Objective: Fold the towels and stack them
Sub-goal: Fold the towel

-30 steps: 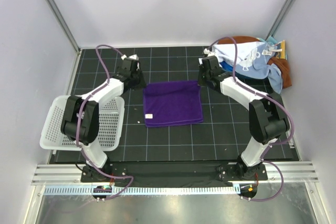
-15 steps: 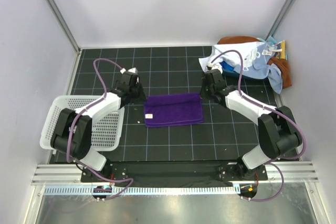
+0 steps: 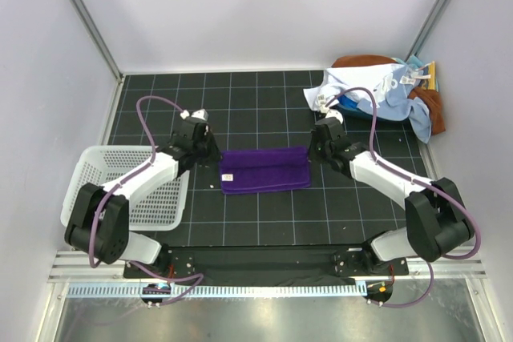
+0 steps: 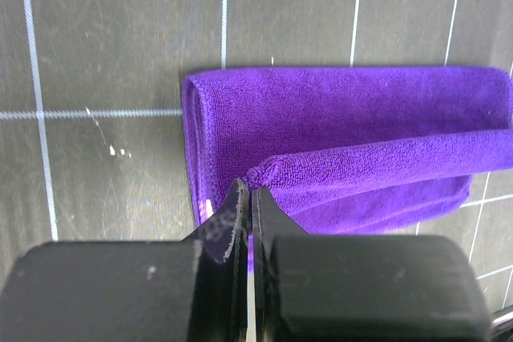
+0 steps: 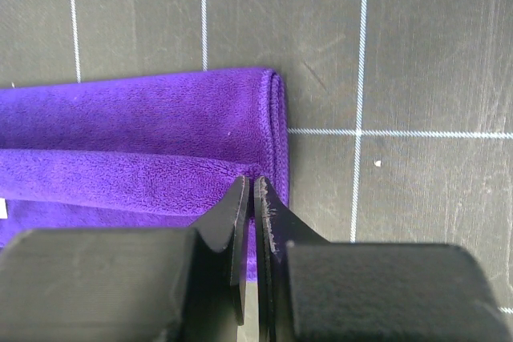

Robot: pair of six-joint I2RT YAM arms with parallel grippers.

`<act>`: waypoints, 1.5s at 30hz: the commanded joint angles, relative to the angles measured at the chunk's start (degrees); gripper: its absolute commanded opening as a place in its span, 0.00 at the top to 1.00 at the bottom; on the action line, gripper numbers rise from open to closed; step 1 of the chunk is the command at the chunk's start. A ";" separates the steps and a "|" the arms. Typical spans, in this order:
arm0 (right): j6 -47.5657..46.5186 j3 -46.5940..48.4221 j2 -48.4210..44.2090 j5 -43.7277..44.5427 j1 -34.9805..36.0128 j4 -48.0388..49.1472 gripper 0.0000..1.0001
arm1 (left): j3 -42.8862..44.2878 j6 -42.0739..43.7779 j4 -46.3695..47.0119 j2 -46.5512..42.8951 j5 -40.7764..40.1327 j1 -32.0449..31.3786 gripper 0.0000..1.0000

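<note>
Top external view, left to right: white basket (image 3: 88, 174) at the left edge of the tabletop (image 3: 264, 102). The left hand (image 3: 213, 152) is clenched on one corner of the dark purple towel (image 3: 264, 170), which lies mid-tabletop, half folded. The right hand (image 3: 313, 150) is clenched on the opposite corner. We advise carrying both corners level until the lifted edge meets the lower one, then releasing. The other towels (image 3: 385, 94) are heaped far right.

The purple towel (image 4: 345, 118) is fuzzy matt cloth, the table (image 4: 120, 38) scuffed matt black, the basket (image 3: 112, 150) white plastic.
</note>
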 commanded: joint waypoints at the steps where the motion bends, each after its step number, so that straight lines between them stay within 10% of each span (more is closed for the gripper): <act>1: 0.61 -0.77 -2.03 1.64 0.17 0.29 0.99 | -1.14 0.39 -0.47 -2.54 -1.06 -0.49 1.00; 20: 1.67 -4.73 -1.06 0.50 2.01 1.60 0.99 | -4.92 -0.32 -0.48 -0.09 -2.64 -3.47 0.98; 30: 1.06 -2.89 -2.64 0.58 2.81 -2.87 0.59 | -3.95 -0.93 -3.72 -2.72 -0.18 -4.09 0.67; 45: 2.55 4.06 -0.80 5.94 6.41 -6.93 0.60 | 7.82 -0.49 -9.53 1.74 -3.25 -6.90 0.66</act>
